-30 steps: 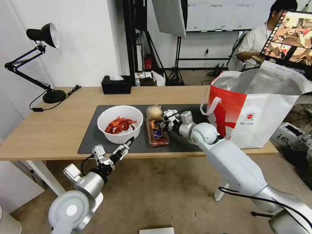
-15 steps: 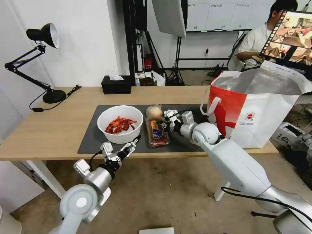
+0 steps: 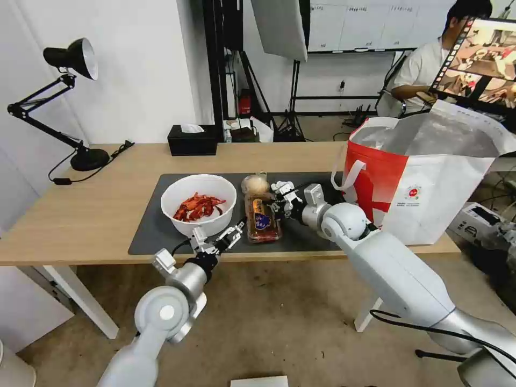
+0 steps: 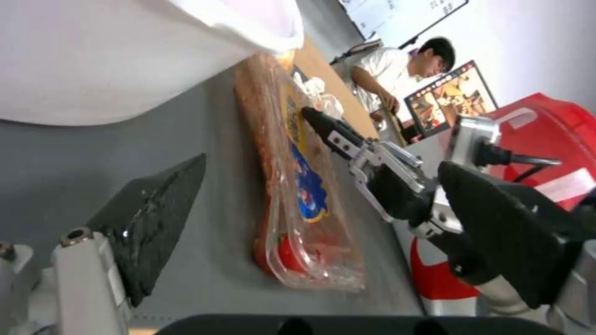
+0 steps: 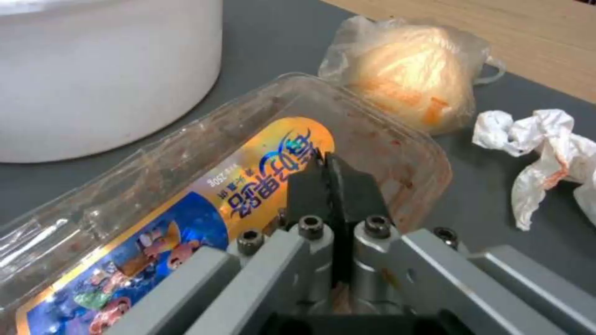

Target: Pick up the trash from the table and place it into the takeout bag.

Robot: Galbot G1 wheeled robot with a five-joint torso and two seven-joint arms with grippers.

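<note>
Clear tray [image 3: 262, 219] on mat [image 3: 156, 228]; right gripper [image 3: 276, 205] pinches its rim, fingers closed together. Left gripper [image 3: 232, 235] spread wide beside bowl [image 3: 198, 205].

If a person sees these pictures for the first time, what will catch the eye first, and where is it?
Most striking is the big white and red takeout bag, standing open on the table's right end. Next comes the white bowl of red scraps on the dark mat. Beside it, the right gripper is shut on the edge of the clear tray, while the open left gripper moves right, toward the tray.
</note>
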